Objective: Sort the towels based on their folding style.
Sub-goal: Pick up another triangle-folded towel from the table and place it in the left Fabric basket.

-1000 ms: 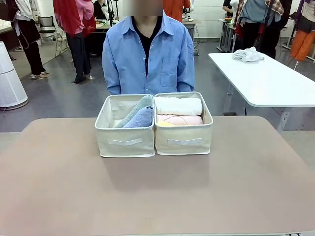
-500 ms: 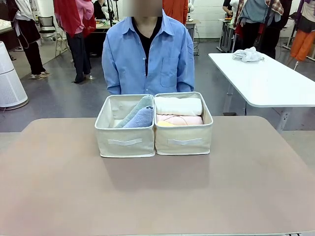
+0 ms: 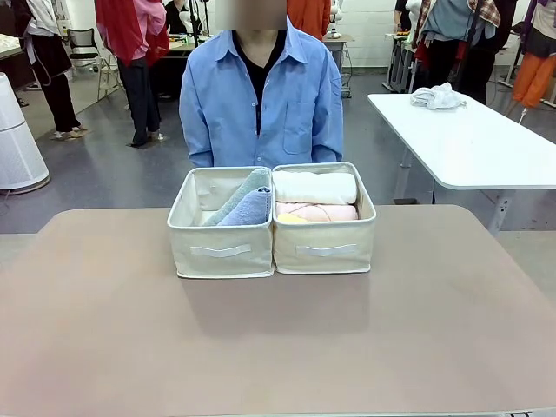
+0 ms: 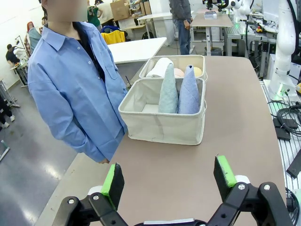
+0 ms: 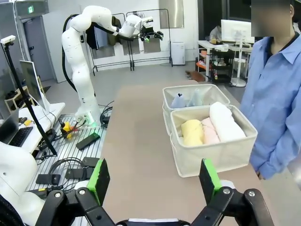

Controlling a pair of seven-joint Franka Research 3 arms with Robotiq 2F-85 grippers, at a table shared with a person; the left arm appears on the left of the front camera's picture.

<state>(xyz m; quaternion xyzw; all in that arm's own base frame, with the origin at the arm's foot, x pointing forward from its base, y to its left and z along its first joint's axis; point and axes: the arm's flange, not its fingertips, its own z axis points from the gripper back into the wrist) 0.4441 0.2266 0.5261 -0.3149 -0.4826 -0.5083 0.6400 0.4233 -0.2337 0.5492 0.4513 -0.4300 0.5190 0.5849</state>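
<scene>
The left pincer [image 4: 168, 178] hangs above the bare bench [image 4: 235, 117] with its green-padded fingers [image 4: 113, 179] spread wide apart and nothing between them. Ahead of it, well apart, stand two beige fabric bins side by side and touching. The nearer bin [image 4: 162, 125] holds the two cone-shaped towels upright, tips up: the grey-green cone [image 4: 168, 90] and the lavender-blue cone [image 4: 189, 92], leaning against each other. The farther bin [image 4: 197, 60] holds the rolls, of which the white roll [image 4: 159, 68] shows best from this side. A person in a blue shirt [image 4: 70, 84] stands off the bench edge, to the side of the bins.

The right pincer [image 5: 153, 179] is likewise held above the bench, fingers [image 5: 99, 180] wide apart and empty. Ahead of it and to one side sits the bin of rolls [image 5: 211, 153], with the yellow roll [image 5: 192, 132], the pink roll [image 5: 209, 131] and the white roll [image 5: 225, 122] lying side by side, touching. Beyond that bin, the second one [image 5: 195, 96] shows the tips of the two cones.

From the front, both bins sit together at the far middle of the bench, just before the person, with the cones in the left bin [image 3: 221, 234] and the rolls in the right bin [image 3: 323, 234].
</scene>
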